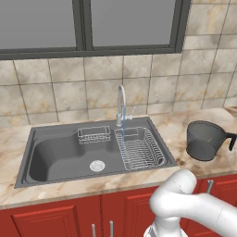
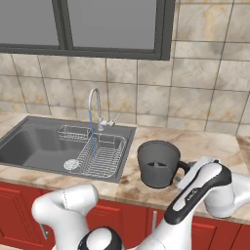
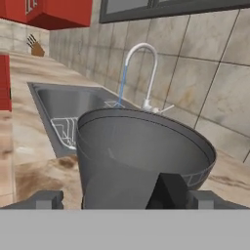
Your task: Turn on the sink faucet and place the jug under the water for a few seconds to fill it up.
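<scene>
Jug [image 2: 158, 163]: dark grey, smooth, round and slightly tapered, standing upright with its mouth up, black handle [image 1: 231, 139] sticking out sideways along the marbled counter [image 2: 215, 141], away from the sink [image 1: 60, 155]. It sits near the counter's front edge, just right of the sink's right rim. My gripper [image 3: 124, 197] is at the handle side, right up against the jug, jaws spread wide, nothing clamped. Beyond it: chrome gooseneck faucet [image 2: 93, 108] at the sink's back rim, thin blue water [image 1: 123, 124] falling straight onto the wire rack [image 1: 139, 150].
</scene>
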Tool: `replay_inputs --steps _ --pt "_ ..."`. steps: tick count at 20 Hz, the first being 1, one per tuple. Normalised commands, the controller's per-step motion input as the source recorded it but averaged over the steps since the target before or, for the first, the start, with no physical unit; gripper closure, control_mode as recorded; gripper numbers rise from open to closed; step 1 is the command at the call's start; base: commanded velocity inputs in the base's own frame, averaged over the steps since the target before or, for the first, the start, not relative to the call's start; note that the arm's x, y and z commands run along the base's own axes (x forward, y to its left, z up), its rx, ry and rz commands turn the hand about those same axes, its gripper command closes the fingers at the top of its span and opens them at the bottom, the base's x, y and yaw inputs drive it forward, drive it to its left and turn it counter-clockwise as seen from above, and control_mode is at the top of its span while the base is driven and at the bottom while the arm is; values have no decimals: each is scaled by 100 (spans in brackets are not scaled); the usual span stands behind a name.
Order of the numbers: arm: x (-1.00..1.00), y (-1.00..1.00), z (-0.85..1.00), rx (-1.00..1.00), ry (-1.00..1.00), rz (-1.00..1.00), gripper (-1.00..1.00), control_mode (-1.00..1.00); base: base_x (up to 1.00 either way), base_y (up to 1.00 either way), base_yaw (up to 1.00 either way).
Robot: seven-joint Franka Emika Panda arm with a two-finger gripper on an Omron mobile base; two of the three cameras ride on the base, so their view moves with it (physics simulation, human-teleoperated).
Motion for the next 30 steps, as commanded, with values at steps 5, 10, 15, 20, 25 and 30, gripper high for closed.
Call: replay_inputs --steps 5,10,15,20,25,30 --pt "2 -8 6 0 -2 2 -100 -100 0 0 0" --pt "28 0 0 0 0 2 -100 -100 0 0 0" --pt "37 0 0 0 0 1 -100 -100 0 0 0" --pt "26 0 -14 0 2 2 -100 -100 0 0 0" --pt "3 0 -41 0 3 5 -100 -100 0 0 0" --pt "0 0 -37 0 1 6 -100 -100 0 0 0"
